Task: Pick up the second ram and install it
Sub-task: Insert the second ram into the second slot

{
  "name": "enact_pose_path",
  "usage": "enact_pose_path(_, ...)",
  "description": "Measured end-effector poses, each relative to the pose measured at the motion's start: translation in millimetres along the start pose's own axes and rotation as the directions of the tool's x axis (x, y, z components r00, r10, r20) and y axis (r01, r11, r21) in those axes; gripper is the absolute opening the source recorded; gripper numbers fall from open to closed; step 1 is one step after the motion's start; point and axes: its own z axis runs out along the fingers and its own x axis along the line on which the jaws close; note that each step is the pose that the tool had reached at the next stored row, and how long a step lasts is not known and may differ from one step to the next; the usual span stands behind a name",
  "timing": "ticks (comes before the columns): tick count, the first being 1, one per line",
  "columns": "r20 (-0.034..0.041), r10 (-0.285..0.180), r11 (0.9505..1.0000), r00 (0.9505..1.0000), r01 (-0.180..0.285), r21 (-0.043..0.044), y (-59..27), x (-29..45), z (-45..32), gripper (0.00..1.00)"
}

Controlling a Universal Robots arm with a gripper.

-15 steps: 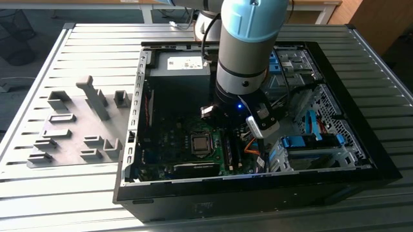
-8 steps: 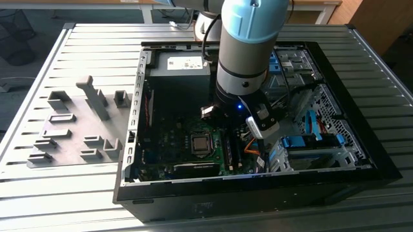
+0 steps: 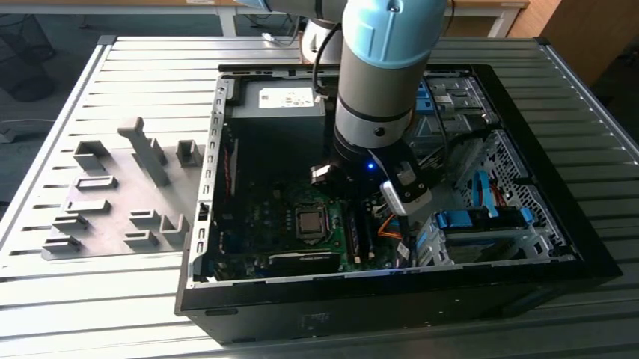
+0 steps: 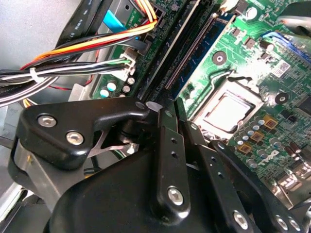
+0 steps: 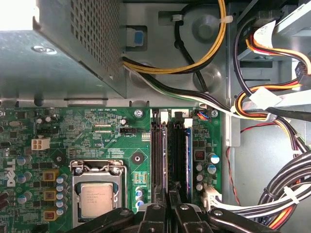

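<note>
The robot arm reached down into an open computer case (image 3: 209,247), its gripper (image 5: 168,209) directly over the memory slots (image 5: 171,160) beside the processor socket (image 5: 98,194). Its fingers (image 4: 170,160) were pressed together on the second ram (image 5: 168,170), standing on edge in a slot.

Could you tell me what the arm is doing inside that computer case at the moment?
The robot arm has reached down into the open computer case lying on the table. Its gripper sits right over the memory slots on the motherboard, beside the processor socket. The grey fixture plate on the exterior view's left holds no memory stick that I can make out.
</note>
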Motion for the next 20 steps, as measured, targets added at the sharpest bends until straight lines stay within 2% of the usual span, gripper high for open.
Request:
enact_pose_path(5,0.0001,0.000,1.0000,1.0000,0.000,-0.0002,0.0,0.0,0.2,0.15)
enact_pose_path(6,0.0001,0.000,1.0000,1.0000,0.000,-0.0002,0.0,0.0,0.2,0.21)
enact_pose_path(9,0.0001,0.000,1.0000,1.0000,0.000,-0.0003,0.1,0.0,-1.0,0.21)
enact_pose_path(17,-0.0004,0.000,1.0000,1.0000,0.000,-0.0002,0.4,-0.3,-17.9,0.21)
enact_pose_path(20,-0.0005,0.000,1.0000,1.0000,0.000,-0.0004,0.5,-0.3,-19.4,0.20)
